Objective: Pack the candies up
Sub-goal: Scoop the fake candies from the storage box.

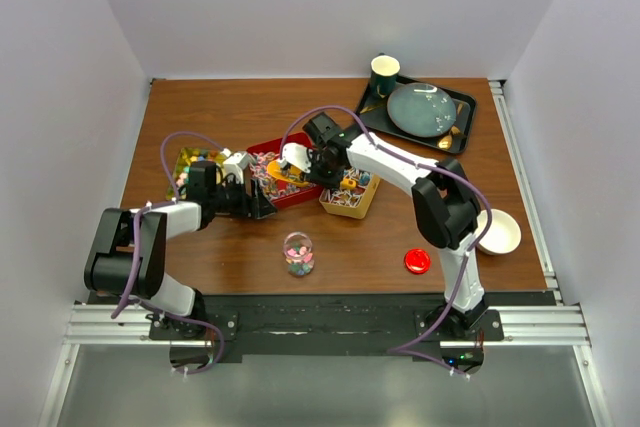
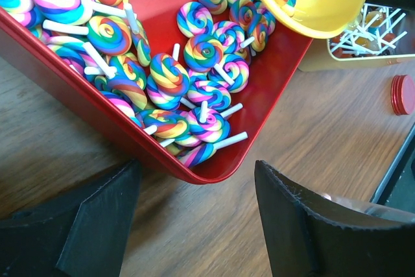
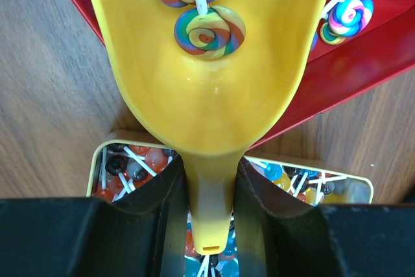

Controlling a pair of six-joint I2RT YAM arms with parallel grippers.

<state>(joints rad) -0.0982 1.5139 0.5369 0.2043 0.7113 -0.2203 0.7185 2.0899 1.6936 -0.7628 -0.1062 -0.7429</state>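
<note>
- Left gripper (image 2: 198, 209): I am holding it low over the worktop with its jaws standing apart and nothing between them, just off the near corner of the red tray (image 2: 272, 82). I judge it is placed there to brace the tray during scooping.
- Swirl lollipops (image 2: 168, 79) are lying heaped in that tray near the middle of the worktop, so I am treating it as the supply.
- Glass jar (image 1: 298, 247) is standing upright toward the worktop's front edge, with some candies (image 1: 299, 265) in it. I am reading it as the place to pack into.
- Right gripper (image 3: 209, 186): I am clamping it on the handle of the yellow scoop (image 3: 207, 95), whose bowl is reaching over the tray with two lollipops riding in it.
- Red lid (image 1: 417, 261) is lying near the front edge, right of the jar, leaving the jar's mouth open for pouring.
</note>
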